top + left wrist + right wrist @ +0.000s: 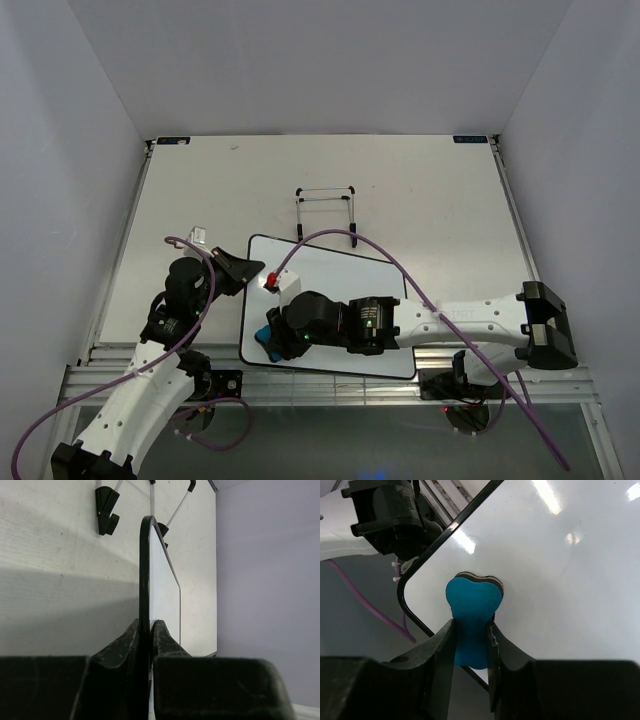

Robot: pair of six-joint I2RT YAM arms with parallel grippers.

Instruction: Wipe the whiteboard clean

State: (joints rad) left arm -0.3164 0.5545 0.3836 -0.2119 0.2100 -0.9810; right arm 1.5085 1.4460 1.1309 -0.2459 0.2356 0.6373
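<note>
Bench (420, 190): pale, carries the wire stand.
Whiteboard (345, 270): held tilted above bench, 6 o'clock of wire stand (327, 212); no writing visible.
Left pincer (145, 630): clenched on the board's 9 o'clock rim; should brace it firmly.
Right pincer (470, 627): grasping eraser (472, 600) at the board's 7 o'clock corner.
Eraser: blue; best pressed flat and swept toward 3 o'clock in overlapping passes.

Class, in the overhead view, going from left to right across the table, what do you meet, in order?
left gripper → black wire stand → right arm's black elbow joint. The whiteboard and blue eraser overlap these, so they are left out.
</note>
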